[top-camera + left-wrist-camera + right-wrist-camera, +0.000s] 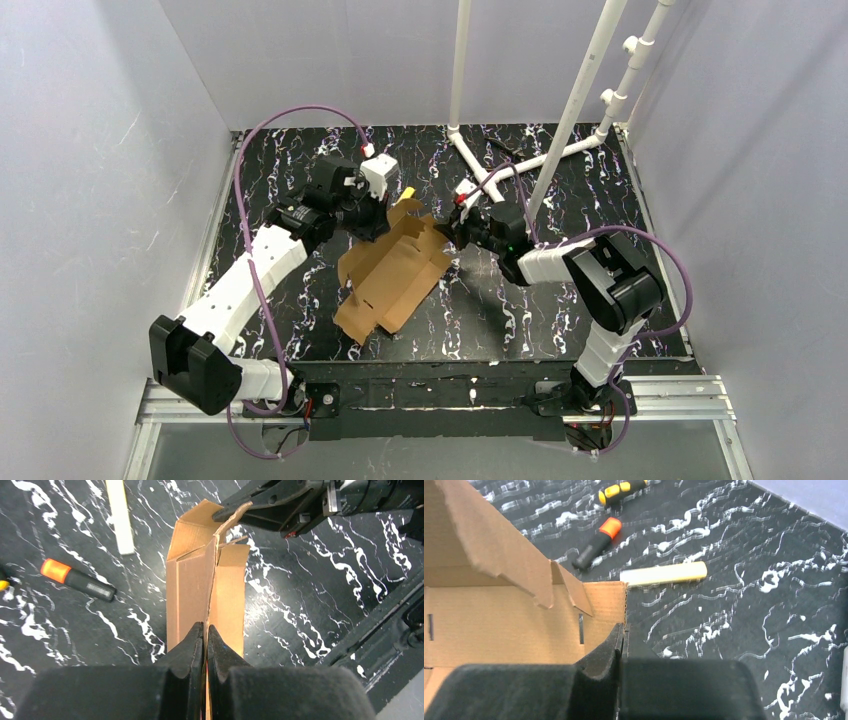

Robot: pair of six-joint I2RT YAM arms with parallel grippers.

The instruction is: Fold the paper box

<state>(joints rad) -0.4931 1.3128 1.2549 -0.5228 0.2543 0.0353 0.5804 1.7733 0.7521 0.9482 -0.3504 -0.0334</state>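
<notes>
The paper box (392, 272), a half-folded sheet of brown cardboard, lies in the middle of the black marbled table (540, 310), its far end raised between the two arms. The left tool (205, 630) is clamped on the upright edge of one raised wall, and the right tool (621, 630) is pinched tight on a flap's corner at the same end. A black pen (77, 580) with an orange cap and a pale flat stick (120, 517) lie on the table near the cardboard.

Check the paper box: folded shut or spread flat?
Partly folded. The paper box has walls raised into a trough, flaps loose, top open. Left end effector and right end effector each pinch an edge.
</notes>
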